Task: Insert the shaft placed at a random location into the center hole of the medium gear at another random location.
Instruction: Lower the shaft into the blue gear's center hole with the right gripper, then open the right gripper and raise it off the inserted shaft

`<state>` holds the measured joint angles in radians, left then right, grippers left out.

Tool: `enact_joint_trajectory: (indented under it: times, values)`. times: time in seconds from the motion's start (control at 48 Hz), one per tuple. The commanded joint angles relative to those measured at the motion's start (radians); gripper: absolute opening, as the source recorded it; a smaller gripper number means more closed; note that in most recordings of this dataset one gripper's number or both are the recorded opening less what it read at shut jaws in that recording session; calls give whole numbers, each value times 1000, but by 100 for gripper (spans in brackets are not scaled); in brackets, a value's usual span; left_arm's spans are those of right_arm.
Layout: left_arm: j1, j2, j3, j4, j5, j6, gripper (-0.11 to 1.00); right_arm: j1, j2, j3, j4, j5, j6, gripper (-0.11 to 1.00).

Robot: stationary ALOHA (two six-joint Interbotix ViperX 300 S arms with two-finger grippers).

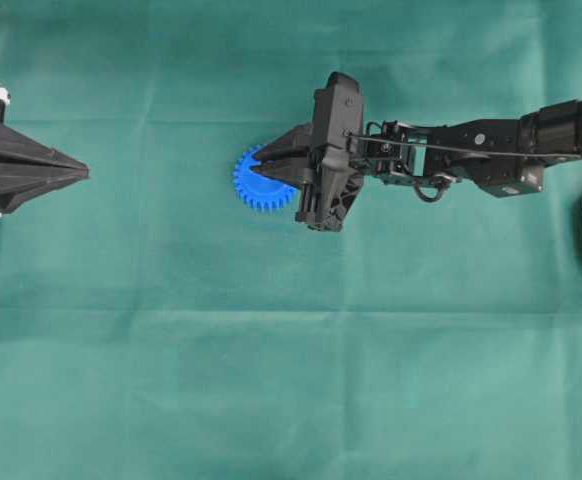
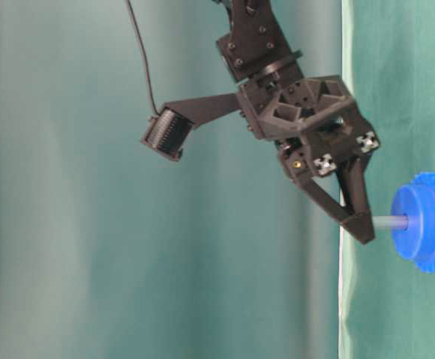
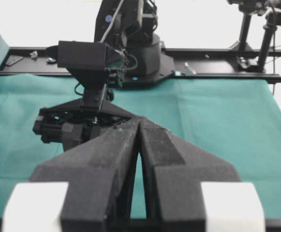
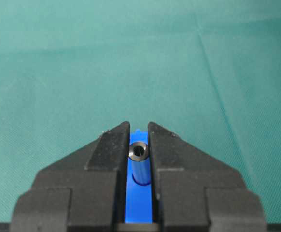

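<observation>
While the right pincer (image 4: 139, 133) is closing its 2 black fingers on the shaft (image 4: 139, 164), the right wrist view is showing the nearest detail: a small silvery-grey pin with a dark hollow end is standing between the fingertips, and blue plastic is showing directly beneath it. That blue is the medium gear (image 2: 433, 221), lying flat on the green cloth (image 1: 291, 400) just under the pincer tips.

Seen from table level, the pin is bridging the short gap between the fingertips and the gear's raised hub, its far end appearing to be entering the center hole already; the hole itself is hidden by the pin. From overhead, the right pincer is covering 1 side of the gear, so only part of the toothed rim is showing beyond its fingers.

Well away from the right pincer, across the cloth, the left pincer (image 3: 139, 126) is resting with its fingers pressed together and gripping nothing.

By my reading, the insertion step is under way and close to finishing. Next, the move is calling for a straight push along the pin's axis until it is seating, then an opening of the fingers and a clean withdrawal without tilting the pin.
</observation>
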<state>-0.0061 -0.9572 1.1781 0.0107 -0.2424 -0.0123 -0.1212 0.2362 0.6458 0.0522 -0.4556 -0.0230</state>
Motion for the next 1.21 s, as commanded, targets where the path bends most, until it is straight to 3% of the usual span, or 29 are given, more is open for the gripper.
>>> enact_joint_trajectory:
  times: [0.0, 0.98, 1.063, 1.188]
  values:
    - [-2, 8, -20, 3, -9, 2, 0, 3, -6, -25, 3, -21, -3, 12]
    - [-2, 8, -20, 3, -9, 2, 0, 3, 43, -26, 2, -29, -5, 13]
    - [-2, 8, -20, 3, -9, 2, 0, 3, 43, -31, 3, -28, -3, 30]
    - [-2, 8, -20, 3, -9, 2, 0, 8, 37, -32, 3, -28, -6, 69]
